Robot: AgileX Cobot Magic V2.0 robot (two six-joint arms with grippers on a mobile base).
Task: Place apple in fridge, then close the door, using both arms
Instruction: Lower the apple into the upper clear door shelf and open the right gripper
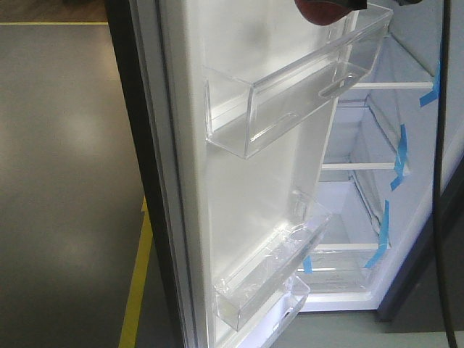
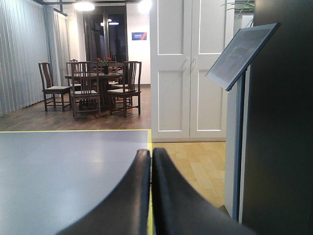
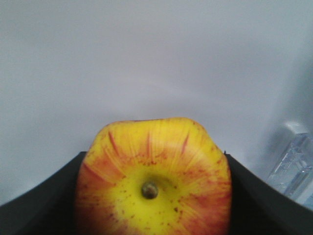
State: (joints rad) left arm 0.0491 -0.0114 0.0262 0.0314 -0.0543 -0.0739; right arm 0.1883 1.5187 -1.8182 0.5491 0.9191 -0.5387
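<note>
Pinched between the right gripper's (image 3: 154,156) black fingers, the apple (image 3: 152,181) turns its yellow stem end straight at the wrist camera, stem axis running along the gripper's length. Seen from the front it hangs just above the open door's (image 1: 239,188) top clear bin (image 1: 290,109), beside the fridge's (image 1: 355,130) shelves. Empty, the left gripper's (image 2: 150,159) fingers press together.

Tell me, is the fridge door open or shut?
Open. The door stands wide, its clear bins facing out, and shelves inside the fridge show beside it.
</note>
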